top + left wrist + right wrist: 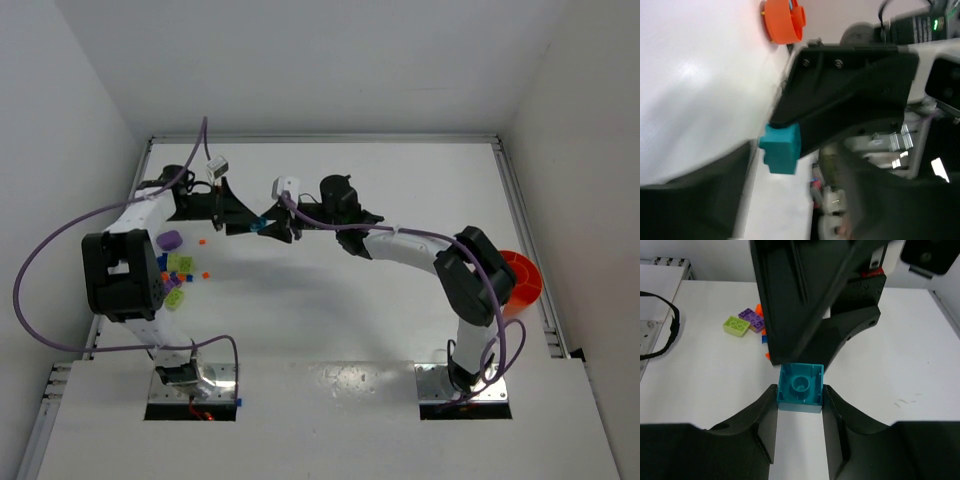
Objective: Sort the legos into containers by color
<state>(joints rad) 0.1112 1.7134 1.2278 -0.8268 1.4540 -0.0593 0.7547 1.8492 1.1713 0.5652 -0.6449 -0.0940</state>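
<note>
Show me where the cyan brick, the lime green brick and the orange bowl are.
cyan brick [800, 388]: right wrist view, on its hollow open face.
lime green brick [736, 325]: right wrist view, on its studded top.
orange bowl [537, 283]: top external view, on its right rim.

White bench [330, 310]: left and right jaws tip to tip at a cyan brick [259, 227]; loose brick pile [177, 272] left; orange bowl [522, 277] right edge.

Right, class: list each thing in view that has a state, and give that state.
cyan brick: clamped between two fingers
right gripper: shut on cyan brick
left gripper: open
loose bricks: lying scattered, untouched
orange bowl: upright, partly hidden
</note>
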